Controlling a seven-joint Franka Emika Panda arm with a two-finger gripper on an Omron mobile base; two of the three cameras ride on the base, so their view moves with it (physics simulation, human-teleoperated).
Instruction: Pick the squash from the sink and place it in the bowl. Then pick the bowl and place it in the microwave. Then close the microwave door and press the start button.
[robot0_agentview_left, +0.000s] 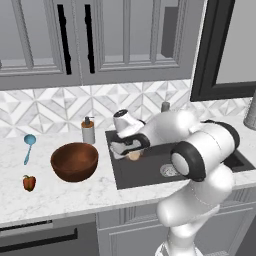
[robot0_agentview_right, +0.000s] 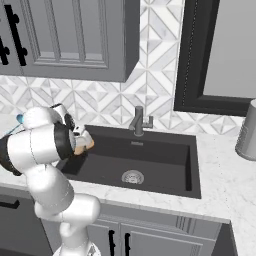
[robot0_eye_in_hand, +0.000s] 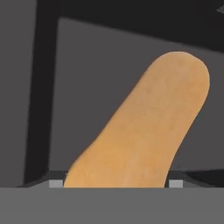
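Glossy white rounded arm (robot0_agentview_left: 200, 165), dark joint bands

Both base views share the sink (robot0_agentview_left: 150, 172); hand view looks close

Item count, one of each unless stated:
- One tan-orange elongated squash (robot0_eye_in_hand: 144, 131).
- One round dark reddish-brown wooden bowl (robot0_agentview_left: 74, 161).
- One small red pepper (robot0_agentview_left: 29, 183).
- One light blue spoon (robot0_agentview_left: 28, 147).
- One grey soap dispenser bottle (robot0_agentview_left: 88, 130).
- One rectangular dark grey sink (robot0_agentview_right: 165, 167) with one round silver drain (robot0_agentview_right: 132, 176) and one grey faucet (robot0_agentview_right: 139, 121).
- One white marble worktop (robot0_agentview_left: 55, 196).
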